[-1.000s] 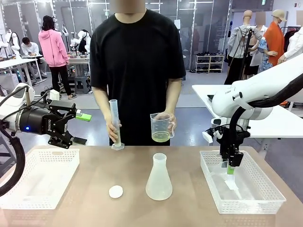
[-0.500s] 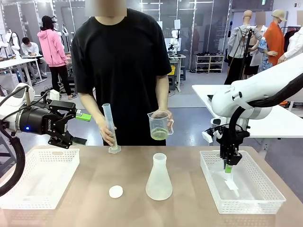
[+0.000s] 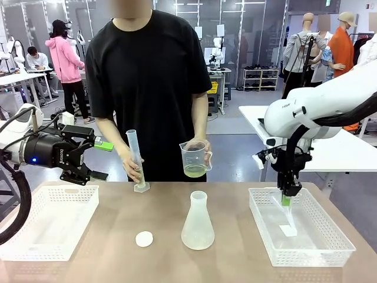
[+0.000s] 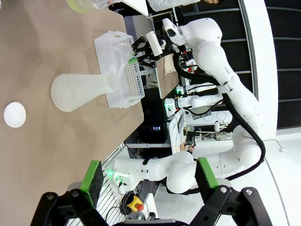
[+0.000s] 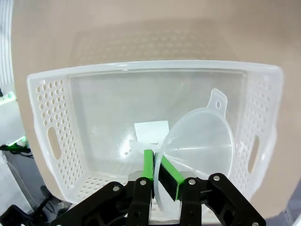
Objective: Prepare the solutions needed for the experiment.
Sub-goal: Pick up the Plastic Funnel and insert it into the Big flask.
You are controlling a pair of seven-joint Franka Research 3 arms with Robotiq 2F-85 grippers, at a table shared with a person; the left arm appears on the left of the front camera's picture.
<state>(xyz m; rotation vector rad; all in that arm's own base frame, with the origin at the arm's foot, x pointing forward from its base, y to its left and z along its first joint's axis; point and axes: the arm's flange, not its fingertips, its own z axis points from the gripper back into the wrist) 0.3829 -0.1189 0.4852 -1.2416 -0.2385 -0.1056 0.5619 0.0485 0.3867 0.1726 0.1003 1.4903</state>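
At the 9 o'clock edge of the table [image 3: 118, 203], we see the left gripper [image 3: 100, 160] hanging above the far corner of a white perforated basket [image 3: 50, 227]. Its green-padded jaws are spread wide and nothing sits between them.

Toward 11 o'clock, one hand of the person [image 3: 129, 166] tilts a tall graduated cylinder [image 3: 135, 154] whose foot rests on the tabletop. At 7 o'clock lies a small white disc [image 3: 144, 239]. Just beside it, at the table's middle, a frosted conical flask [image 3: 198, 227] stands upright.

Above the 12 o'clock edge, the person's other hand [image 3: 202, 143] holds a clear beaker [image 3: 193, 154] off the table. The solution [image 3: 194, 171] is a shallow pale yellow layer in the bottom of that beaker.

At 4 o'clock we find a second white basket [image 3: 321, 247]. The right gripper [image 3: 287, 199] reaches down into it, and its jaws are clamped on the rim of a clear plastic funnel [image 5: 200, 136]. We cannot tell whether the funnel's spout touches the basket floor, where a small white rectangle [image 5: 151, 131] lies.
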